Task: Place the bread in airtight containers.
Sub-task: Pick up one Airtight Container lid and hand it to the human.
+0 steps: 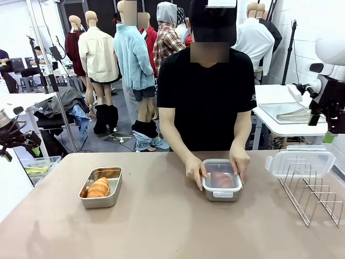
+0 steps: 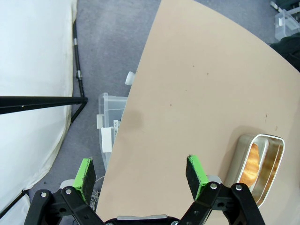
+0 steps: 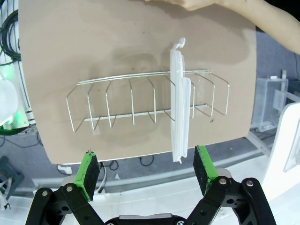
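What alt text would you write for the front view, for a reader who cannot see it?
A person across the table holds the lidded container, with bread inside, in both hands. To the left, an open container holds another bread; to the right, a spare lid stands in a wire rack.

A matte tan surface (image 1: 161, 226) spans the foreground under even, bright light. Beyond it lies grey floor (image 1: 116, 141). A white wall (image 1: 304, 38) stands at the right, with a white side table (image 1: 280, 128) before it. A clear plastic bin (image 1: 39, 167) sits just beside the surface's left corner, near a slanted metal stand pole (image 1: 59, 102)
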{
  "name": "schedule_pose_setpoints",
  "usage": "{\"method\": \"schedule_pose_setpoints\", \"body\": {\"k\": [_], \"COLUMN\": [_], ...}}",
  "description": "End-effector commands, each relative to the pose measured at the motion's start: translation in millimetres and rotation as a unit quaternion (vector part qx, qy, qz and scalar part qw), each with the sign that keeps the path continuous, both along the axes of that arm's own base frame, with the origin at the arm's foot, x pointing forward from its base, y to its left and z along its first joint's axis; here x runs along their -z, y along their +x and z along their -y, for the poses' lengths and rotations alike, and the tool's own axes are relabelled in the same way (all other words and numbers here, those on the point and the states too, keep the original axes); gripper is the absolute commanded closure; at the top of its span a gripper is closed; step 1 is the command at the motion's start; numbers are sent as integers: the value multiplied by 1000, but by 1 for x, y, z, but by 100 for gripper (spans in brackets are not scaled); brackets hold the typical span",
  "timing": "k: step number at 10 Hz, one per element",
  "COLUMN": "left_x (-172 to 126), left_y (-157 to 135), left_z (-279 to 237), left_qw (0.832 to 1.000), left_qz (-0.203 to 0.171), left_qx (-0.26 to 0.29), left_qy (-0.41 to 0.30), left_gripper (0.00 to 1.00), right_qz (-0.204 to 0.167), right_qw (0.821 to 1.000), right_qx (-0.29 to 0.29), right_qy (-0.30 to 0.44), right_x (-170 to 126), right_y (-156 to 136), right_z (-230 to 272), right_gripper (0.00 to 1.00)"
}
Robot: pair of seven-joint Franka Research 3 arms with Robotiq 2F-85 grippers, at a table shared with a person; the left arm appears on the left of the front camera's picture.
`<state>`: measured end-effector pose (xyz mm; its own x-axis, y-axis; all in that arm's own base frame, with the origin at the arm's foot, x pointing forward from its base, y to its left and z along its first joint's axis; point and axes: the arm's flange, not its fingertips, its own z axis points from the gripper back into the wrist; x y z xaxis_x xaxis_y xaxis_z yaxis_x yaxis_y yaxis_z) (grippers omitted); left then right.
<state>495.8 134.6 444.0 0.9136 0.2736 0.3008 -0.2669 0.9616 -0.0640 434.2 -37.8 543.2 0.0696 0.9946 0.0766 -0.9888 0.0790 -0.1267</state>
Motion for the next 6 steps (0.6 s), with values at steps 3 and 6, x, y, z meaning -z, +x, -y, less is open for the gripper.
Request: {"method": "schedule_pose_setpoints", "body": {"k": [3, 6], "left_x": [-1, -1], "left_y": [-1, -1], "left_z": [-2, -2], "left_qw": [1000, 1000], "left_qz": [0, 0], "left_qx": [-2, -2], "left_qy": [1, 1], "left_gripper": [0, 0], "right_qz": [-2, -2], "right_qw": [1000, 1000], "right_qx": [8, 8], "right_qy": [-5, -5], "right_x": [-2, -2], "right_y": [0, 0], "right_z": [-3, -3], "right_gripper": [0, 0]}}
